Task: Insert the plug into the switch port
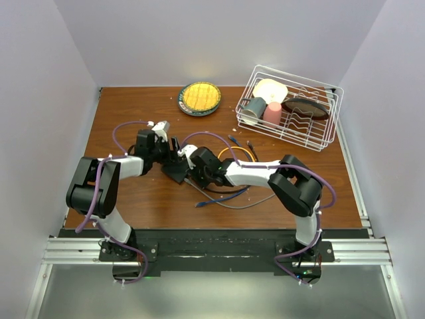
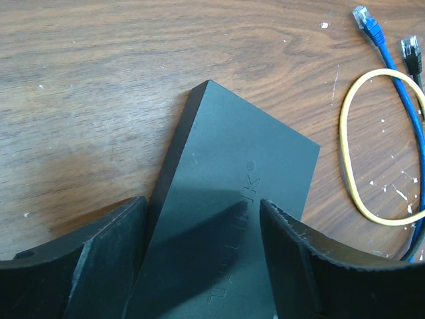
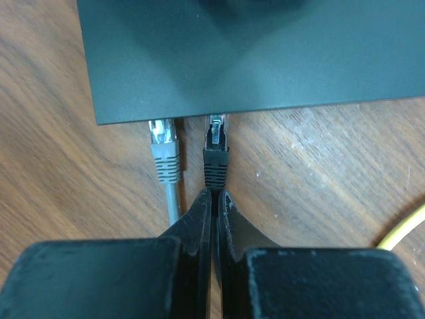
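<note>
The flat black switch box [image 2: 232, 173] lies on the wooden table; it also shows in the top view [image 1: 174, 171]. My left gripper [image 2: 202, 212] has a finger by each long side of the box and is closing to grip it across its width. My right gripper [image 3: 216, 196] is shut on the black cable just behind the black plug [image 3: 216, 156]. The plug's tip sits at the box's near edge [image 3: 252, 100], at a port hidden under that edge. A grey plug [image 3: 164, 153] sits in the neighbouring port to its left.
A yellow cable loop [image 2: 348, 153], a blue plug [image 2: 368, 23] and a second black plug [image 2: 410, 50] lie right of the box. Loose cables [image 1: 226, 193] trail toward the front. A round yellow-centred plate [image 1: 199, 98] and a white wire dish rack [image 1: 290, 106] stand at the back.
</note>
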Controlling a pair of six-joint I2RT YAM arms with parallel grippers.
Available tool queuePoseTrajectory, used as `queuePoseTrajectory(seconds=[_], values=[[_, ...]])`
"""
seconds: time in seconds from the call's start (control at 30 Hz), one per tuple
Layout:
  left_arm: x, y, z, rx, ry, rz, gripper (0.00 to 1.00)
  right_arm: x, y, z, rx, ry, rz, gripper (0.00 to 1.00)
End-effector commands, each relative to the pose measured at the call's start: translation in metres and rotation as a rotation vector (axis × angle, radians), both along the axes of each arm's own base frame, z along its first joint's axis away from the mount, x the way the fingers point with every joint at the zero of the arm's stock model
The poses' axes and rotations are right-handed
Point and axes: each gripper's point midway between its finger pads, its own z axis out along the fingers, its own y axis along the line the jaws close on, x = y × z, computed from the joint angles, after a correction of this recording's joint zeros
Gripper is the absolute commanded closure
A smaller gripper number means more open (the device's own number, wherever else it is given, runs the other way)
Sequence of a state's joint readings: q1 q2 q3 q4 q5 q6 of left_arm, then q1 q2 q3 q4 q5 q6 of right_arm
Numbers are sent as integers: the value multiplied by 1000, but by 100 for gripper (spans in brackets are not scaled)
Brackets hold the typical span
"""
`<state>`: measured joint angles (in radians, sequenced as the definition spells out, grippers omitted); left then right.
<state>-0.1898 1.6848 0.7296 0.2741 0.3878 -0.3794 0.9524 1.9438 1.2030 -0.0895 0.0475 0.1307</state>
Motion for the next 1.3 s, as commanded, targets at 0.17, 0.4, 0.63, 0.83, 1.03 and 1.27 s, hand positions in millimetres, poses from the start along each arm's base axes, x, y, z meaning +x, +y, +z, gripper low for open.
queuePoseTrajectory(seconds=[0.17, 0.4, 0.63, 0.83, 1.03, 1.27], values=[[-34, -13, -14, -70, 97, -78, 32, 20, 35, 21, 106, -50, 18, 100], [-40, -14, -12, -81, 93, -82, 36, 27, 38, 30, 112, -71, 8, 100], [-46, -19, -10, -96, 100, -108, 46, 37, 46, 43, 144, -90, 0, 100], [-52, -23, -12, -98, 110, -129, 50, 44, 57, 58, 182, -113, 8, 100], [-56, -25, -14, -101, 118, -140, 52, 47, 63, 65, 198, -129, 17, 100], [-61, -29, -16, -105, 124, -154, 55, 58, 72, 82, 252, -177, 5, 100]])
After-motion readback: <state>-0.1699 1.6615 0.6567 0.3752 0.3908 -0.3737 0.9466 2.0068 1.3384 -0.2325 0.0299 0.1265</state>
